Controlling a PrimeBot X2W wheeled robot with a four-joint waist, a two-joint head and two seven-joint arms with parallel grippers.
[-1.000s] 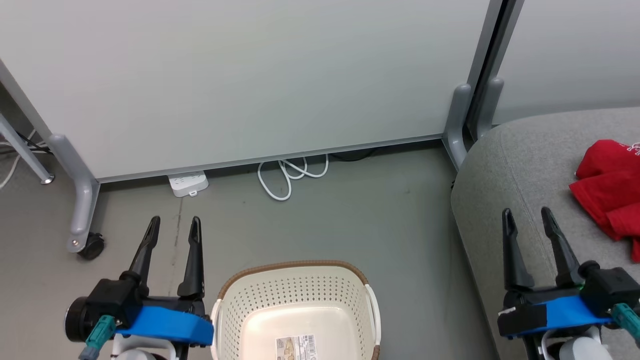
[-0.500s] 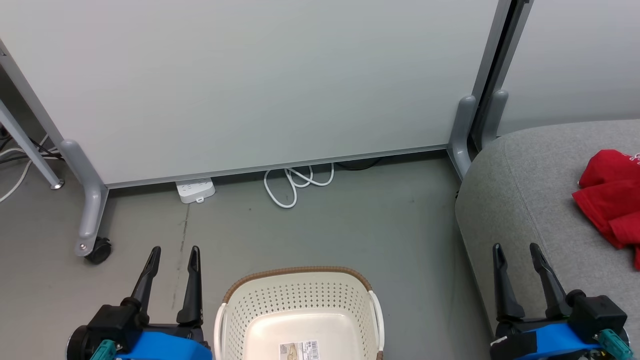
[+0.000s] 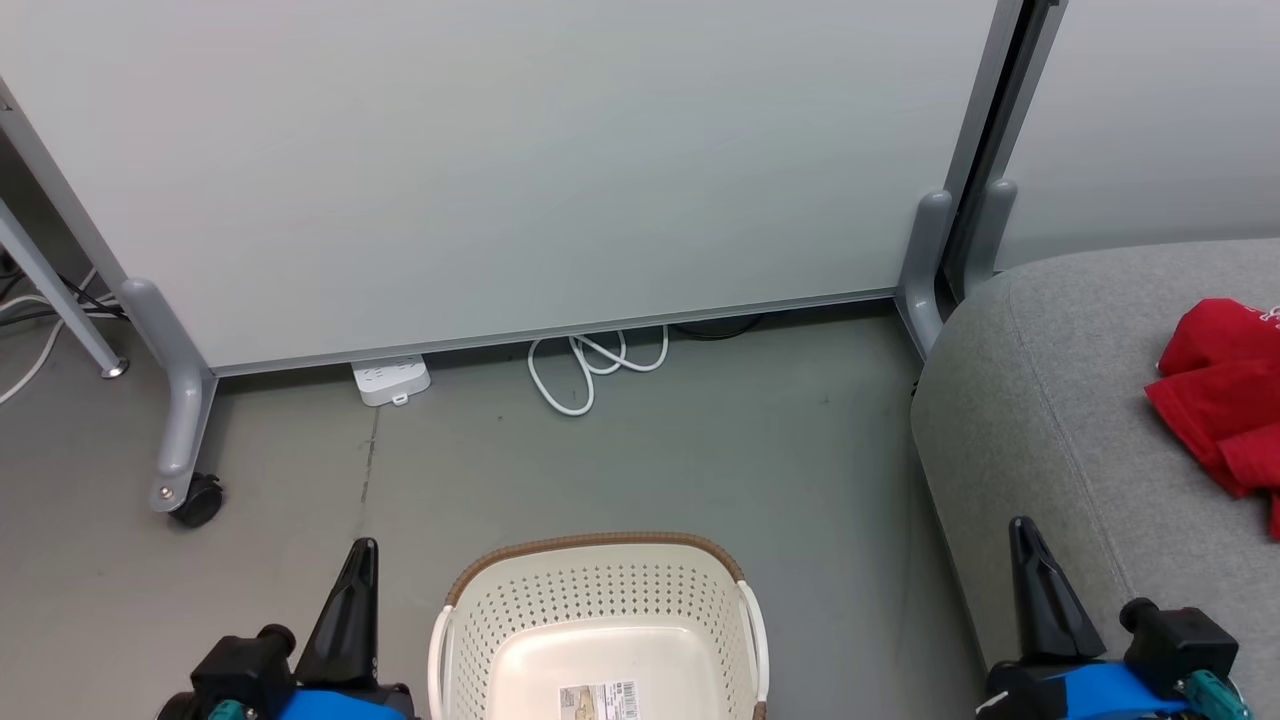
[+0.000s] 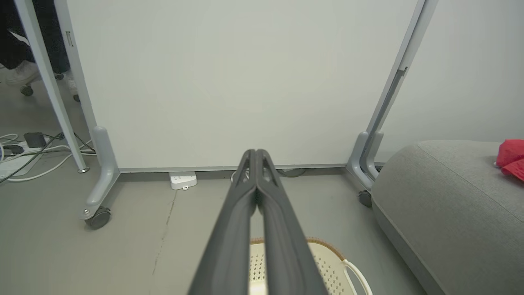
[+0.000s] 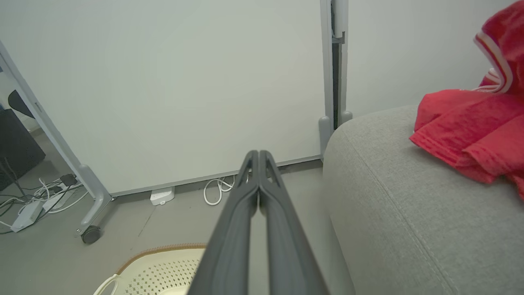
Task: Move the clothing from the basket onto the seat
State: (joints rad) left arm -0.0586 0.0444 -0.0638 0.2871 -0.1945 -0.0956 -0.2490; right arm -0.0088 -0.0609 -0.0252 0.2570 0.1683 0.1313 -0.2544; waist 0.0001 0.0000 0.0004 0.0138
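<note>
The cream perforated basket [image 3: 597, 610] with its brown woven rim stands on the floor at the bottom centre, holding nothing but a label on its bottom. Red clothing [image 3: 1222, 395] lies bunched on the grey seat [image 3: 1060, 400] at the right edge; the right wrist view shows plain red fabric [image 5: 470, 131] and a piece with white stripes [image 5: 497, 65]. My left gripper [image 3: 360, 550] sits left of the basket, shut with nothing in it. My right gripper [image 3: 1022, 530] hangs over the seat's front corner, also shut and holding nothing.
A white partition panel [image 3: 500, 170] on grey wheeled legs [image 3: 180, 430] stands behind the basket. A white power strip [image 3: 390, 380] and a coiled white cable [image 3: 590, 365] lie at its foot. More cables [image 4: 24, 151] trail at the far left.
Both grippers have gone from open to shut and drawn back toward the bottom edge. The camera shifted slightly at first, then held still.
</note>
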